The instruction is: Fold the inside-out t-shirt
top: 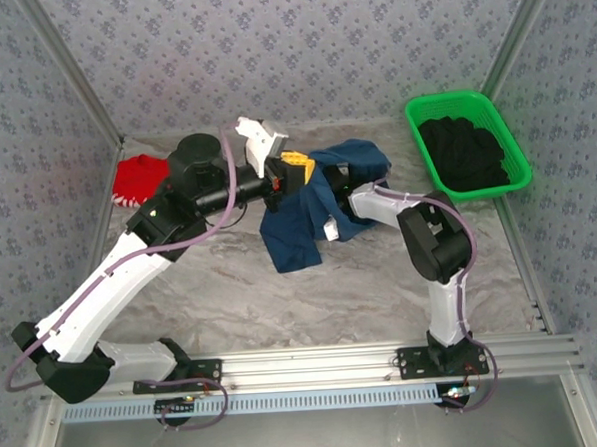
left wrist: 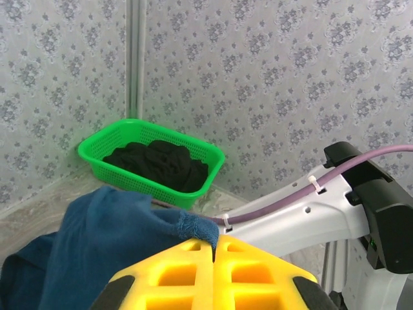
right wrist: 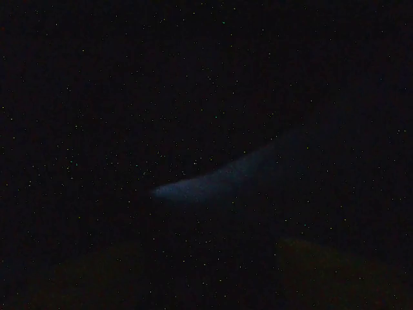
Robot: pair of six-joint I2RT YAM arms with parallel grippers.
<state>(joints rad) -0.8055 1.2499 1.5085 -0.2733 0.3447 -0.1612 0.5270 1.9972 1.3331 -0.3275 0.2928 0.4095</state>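
The dark navy-blue inside-out t-shirt (top: 291, 229) hangs bunched above the middle of the table, with a small white tag (top: 331, 228) near the middle of its front edge. My left gripper (top: 296, 165) is raised and shut, its yellow jaws pinching a hem of the shirt (left wrist: 97, 239) at their tips (left wrist: 214, 242). My right arm (top: 434, 238) reaches in from the right, and its gripper end is buried under the cloth. The right wrist view is almost black, with a faint bluish fold of cloth (right wrist: 213, 184) across it.
A green basket (top: 414, 117) holding black clothing (top: 465, 153) stands at the back right, and shows in the left wrist view as the basket (left wrist: 97, 158). A red folded garment (top: 136, 179) lies at the back left. Patterned walls close in three sides.
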